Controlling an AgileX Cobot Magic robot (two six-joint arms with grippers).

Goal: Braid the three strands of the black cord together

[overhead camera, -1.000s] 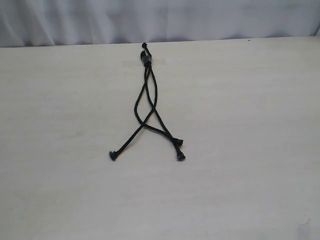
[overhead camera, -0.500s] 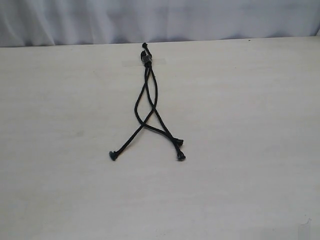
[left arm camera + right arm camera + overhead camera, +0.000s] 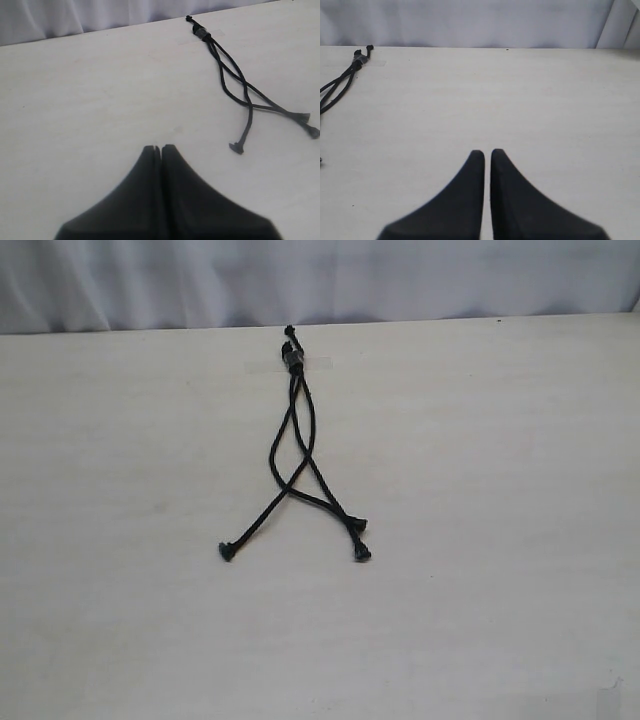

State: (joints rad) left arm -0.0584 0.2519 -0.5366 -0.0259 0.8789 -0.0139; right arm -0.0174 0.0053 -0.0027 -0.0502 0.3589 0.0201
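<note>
Left claw (image 3: 157,148) and right claw (image 3: 487,151) clenched, empty. Cord (image 3: 292,362) lies on surface (image 3: 480,500), strands (image 3: 289,490) crossing several times, tips flared. Claws seen only in wrist views; right wrist crops cord.

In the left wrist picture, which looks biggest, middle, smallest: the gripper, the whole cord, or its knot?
Largest: left gripper, but it sits closest to the camera.
Then black cord.
Smallest: knotted head.
</note>
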